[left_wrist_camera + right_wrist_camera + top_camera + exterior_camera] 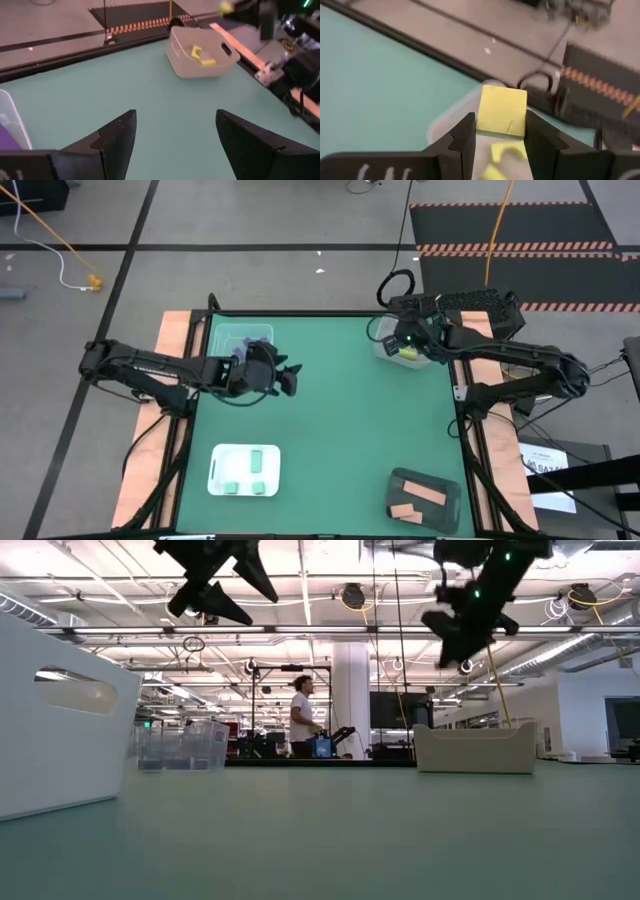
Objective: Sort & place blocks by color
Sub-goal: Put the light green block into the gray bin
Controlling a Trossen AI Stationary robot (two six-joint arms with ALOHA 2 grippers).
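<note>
My right gripper (500,120) hangs above the white tub (384,346) at the table's far right and is shut on a yellow block (502,107). Another yellow piece (202,55) lies inside that tub. My left gripper (175,120) is open and empty, up in the air just right of the clear tub (243,338), which holds purple blocks (256,338). Mint green blocks (247,471) lie on the white tray (216,476) at the near left. Salmon pink blocks (422,498) lie on the dark tray (448,510) at the near right. My right gripper pinches the yellow block by two opposite side faces (486,120), one finger (464,137) on each side. The block's flat face and upper edge stand out past the fingertips. It is lifted clear, above the white tub's opening.
The middle of the green table (340,420) lies bare between the four containers. In the low view the white tray (60,730) stands close at the left, the clear tub (180,745) and white tub (475,748) farther back. A person (300,720) stands in the room beyond.
</note>
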